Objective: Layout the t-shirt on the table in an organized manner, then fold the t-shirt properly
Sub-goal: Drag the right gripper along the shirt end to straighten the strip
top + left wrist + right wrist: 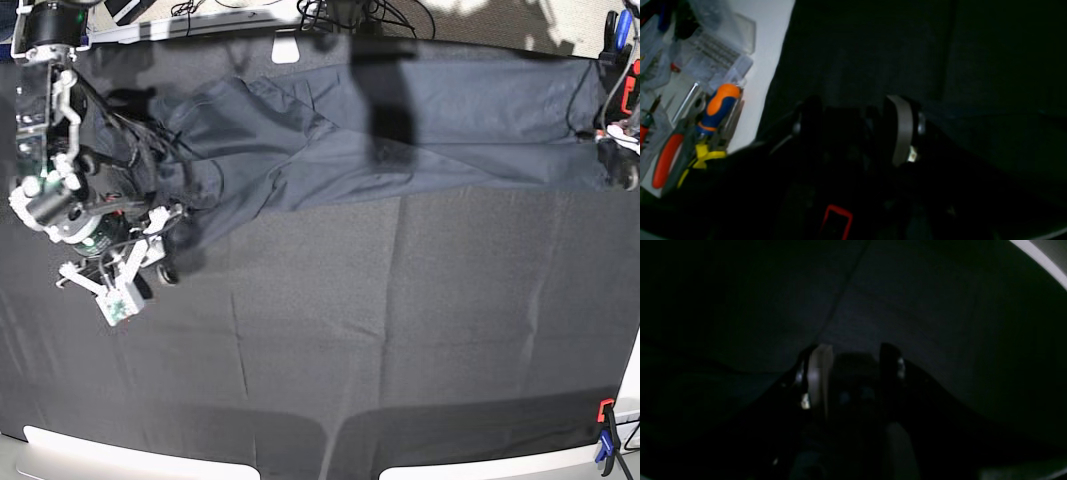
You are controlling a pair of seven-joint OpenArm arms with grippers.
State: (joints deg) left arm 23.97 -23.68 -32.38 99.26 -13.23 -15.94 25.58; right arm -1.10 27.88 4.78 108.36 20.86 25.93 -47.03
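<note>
Surface: the surface (320, 350) wears a black textured cloth, bare across its middle and near side. A blue and orange clamp (604, 430) sits at one near corner.
T-shirt: the t-shirt (420, 130) lies in a long, narrow band along the far edge. It is fairly smooth toward the left arm's end, and bunched and creased toward the right arm's end.
Right claw: the right claw (855, 368) is well above the dark fabric by the bunched end. Its jaws stand a moderate way apart, with something dark between them. I cannot tell whether that is pinched cloth or only shadow.
Left claw: the left claw (855, 128) is at the shirt's other end, close to the surface's edge. Its jaws are also parted around darkness, so whether it grips anything cannot be told.
Beside the edge: orange-handled pliers (670, 160) and a screwdriver (718, 106) lie on a white ledge just past the cloth.
Risk, wrong layer: shirt and tablecloth are nearly the same shade, so a pinch could take the tablecloth too and drag it into wrinkles.
Risk, uneven pull: if only one end is truly held, a spreading move would probably twist the band rather than open it.
Risk, overreach: a pull toward the left arm's edge might carry the hem off the surface and onto the tools.
</note>
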